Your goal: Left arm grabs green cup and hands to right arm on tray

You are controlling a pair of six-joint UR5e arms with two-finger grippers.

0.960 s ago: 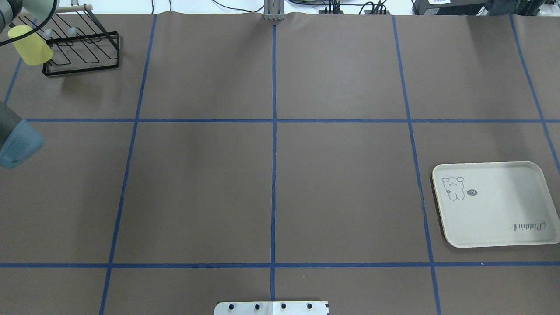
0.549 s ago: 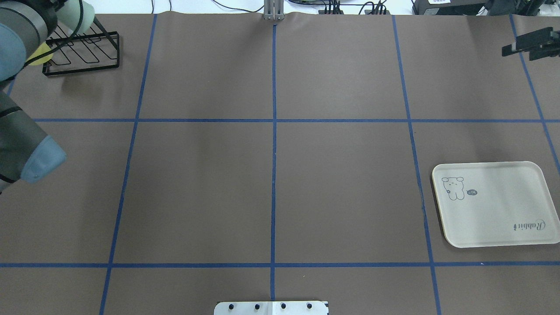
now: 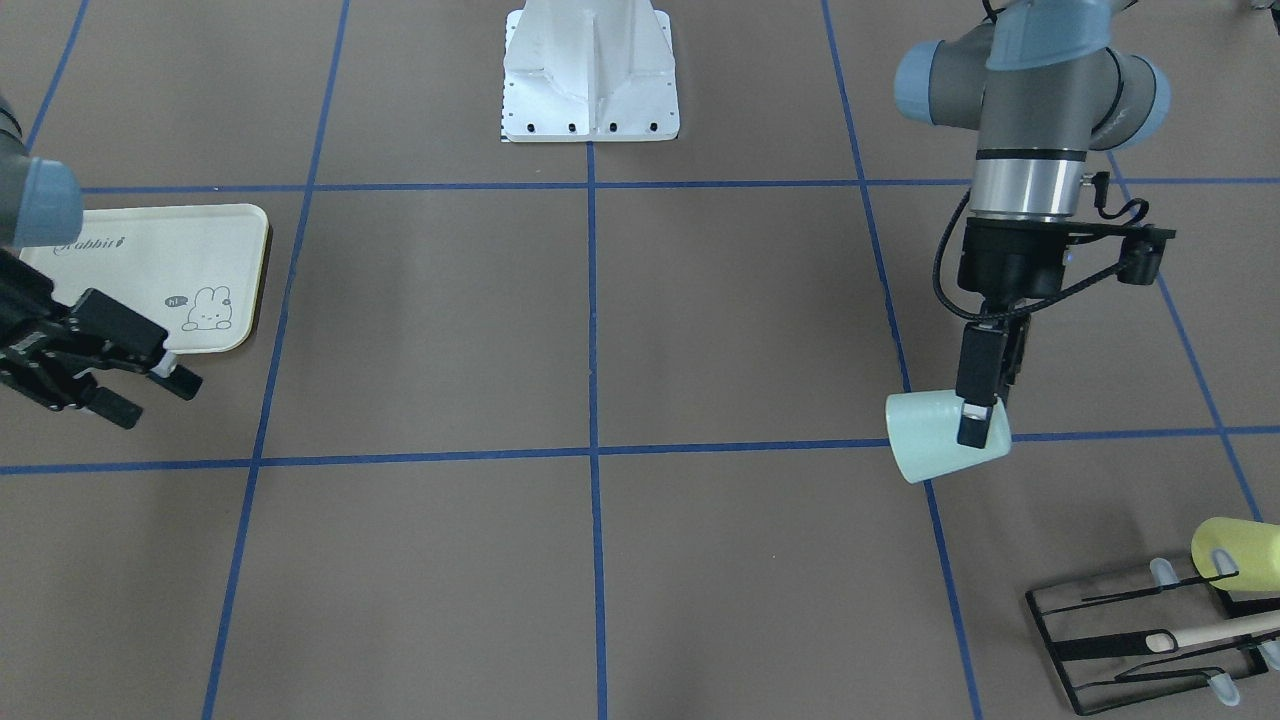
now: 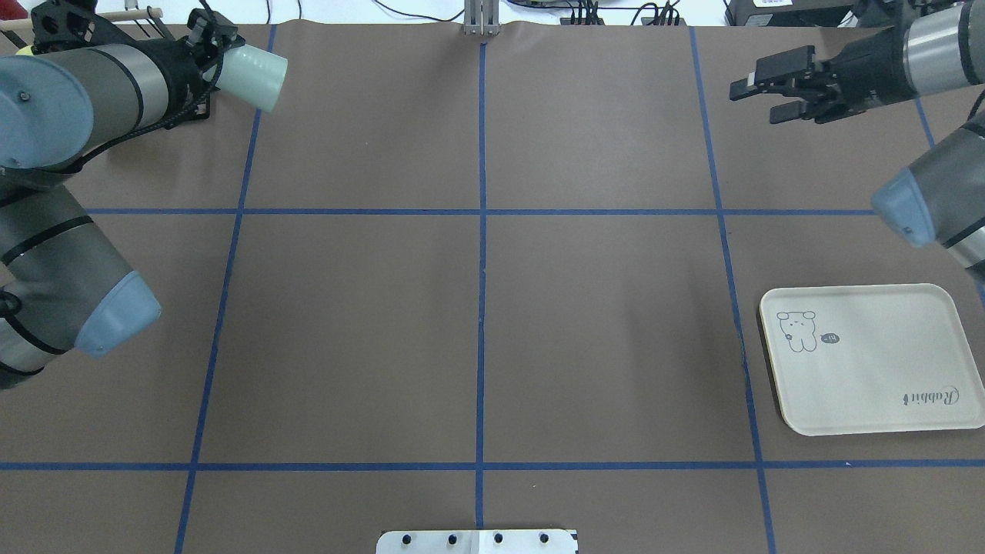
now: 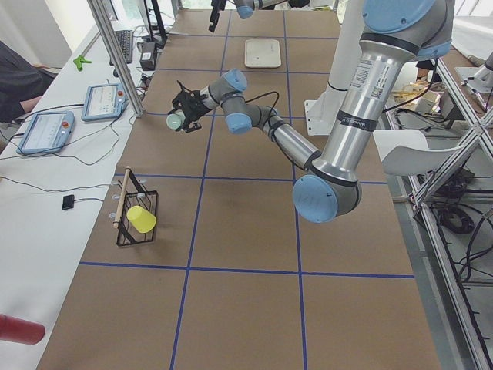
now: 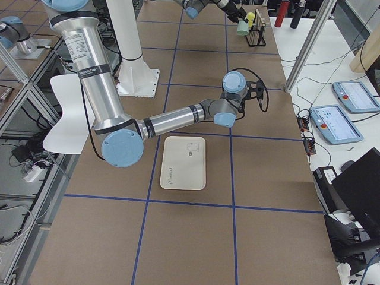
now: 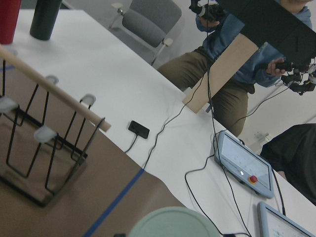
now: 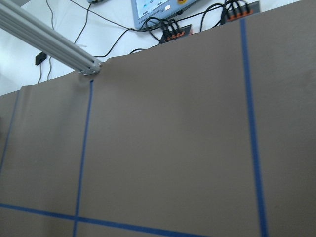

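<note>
Fingers: left gripper [image 3: 978, 420] clamps green cup [image 3: 935, 445] aloft, right gripper [image 4: 758, 100] spread, empty | done: grab | todo: handover, tray [image 4: 869, 388] at worktop's right edge

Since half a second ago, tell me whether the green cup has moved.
Yes. In the overhead view the green cup has shifted right, toward the table's middle, and now reaches the leftmost lengthwise blue tape line.

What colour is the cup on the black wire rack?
Pale yellow plastic cup, clearest in the exterior front-facing view.
</note>
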